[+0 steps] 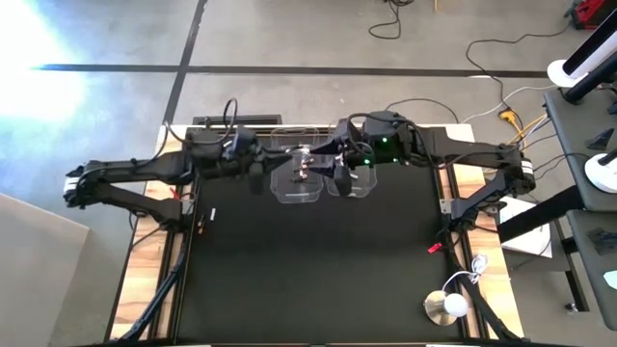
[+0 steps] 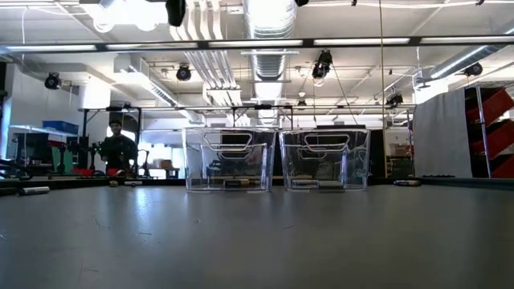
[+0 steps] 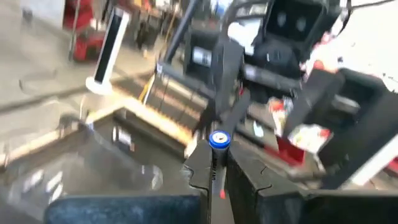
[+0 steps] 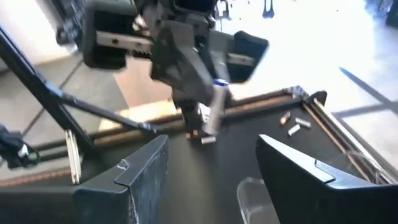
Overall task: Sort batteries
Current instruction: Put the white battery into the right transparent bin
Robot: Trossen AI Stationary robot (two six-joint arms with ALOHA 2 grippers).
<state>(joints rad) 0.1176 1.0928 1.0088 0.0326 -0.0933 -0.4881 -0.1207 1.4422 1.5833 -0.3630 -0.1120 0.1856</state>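
The left gripper [image 3: 214, 171], pinching a silvery blue-capped battery [image 3: 218, 140] above the left clear plastic bin [image 1: 301, 181], seems mid-delivery; next comes release, while the right gripper [image 4: 211, 171] hovers spread.

Silvery battery [image 3: 219, 140] blue-capped; bins [image 2: 230, 159] clear; mat [image 1: 308, 270] black.

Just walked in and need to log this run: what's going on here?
A two-armed robot is sorting batteries. The left gripper is shut on a silvery battery with a blue end, held up above the two clear plastic bins at the table's far edge. The right gripper hangs open beside it, over the bins. More small loose batteries lie on the black table.
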